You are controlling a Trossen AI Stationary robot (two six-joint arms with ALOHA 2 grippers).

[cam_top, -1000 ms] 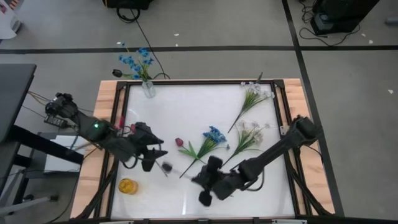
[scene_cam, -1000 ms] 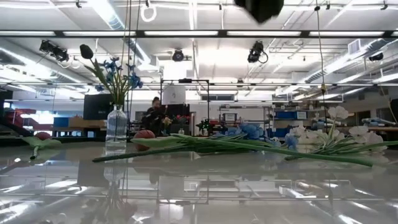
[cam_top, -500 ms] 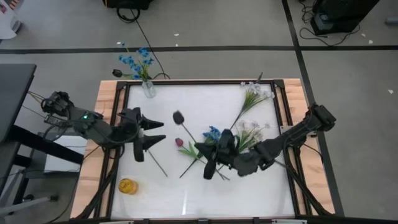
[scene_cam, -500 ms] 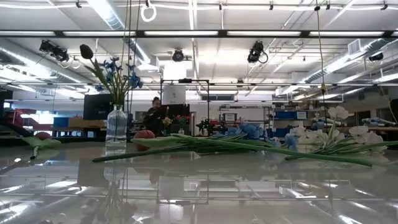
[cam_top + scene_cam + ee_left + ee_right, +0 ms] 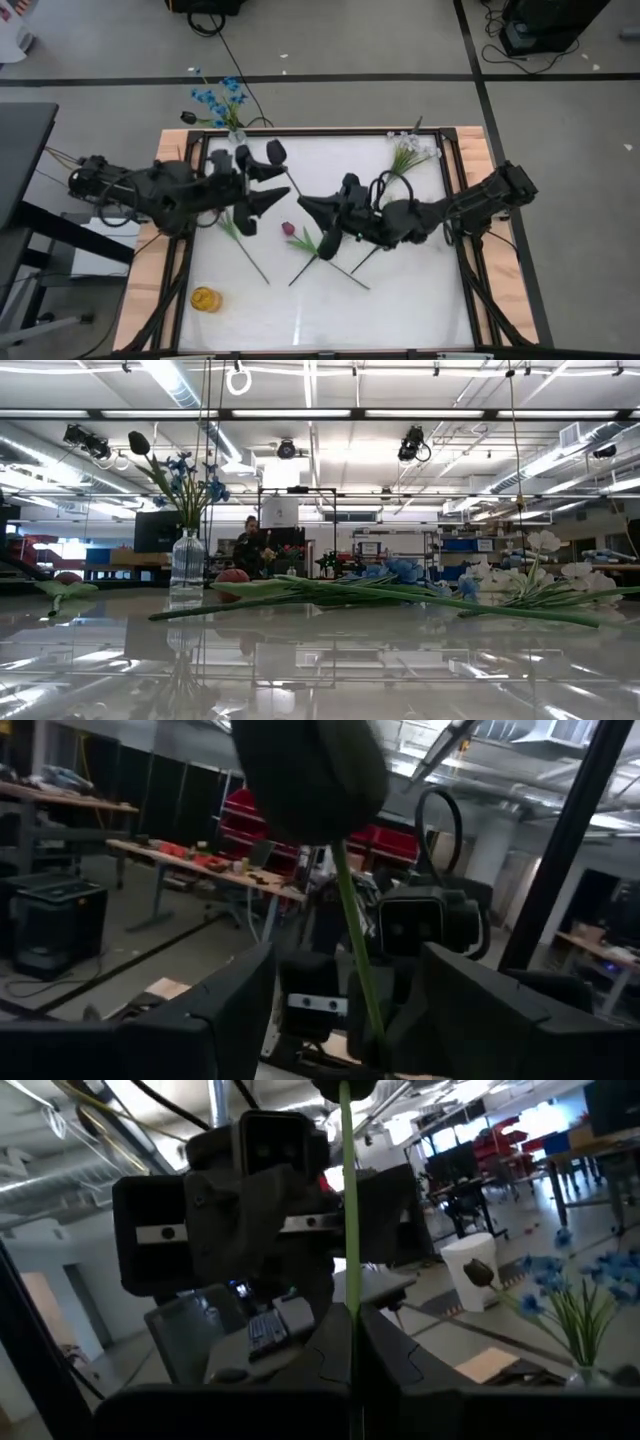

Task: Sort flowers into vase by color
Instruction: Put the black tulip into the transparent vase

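A dark-bud flower (image 5: 277,152) is held upright, bud uppermost, by the right claw (image 5: 306,203), closed on its stem. The left claw (image 5: 262,186) stands wide beside it; the stem's lower end is hidden.

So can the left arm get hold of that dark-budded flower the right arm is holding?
Probably yes: the left gripper is open, with the stem of the dark-budded flower just in front of its fingertips, and the right gripper holds it steady.
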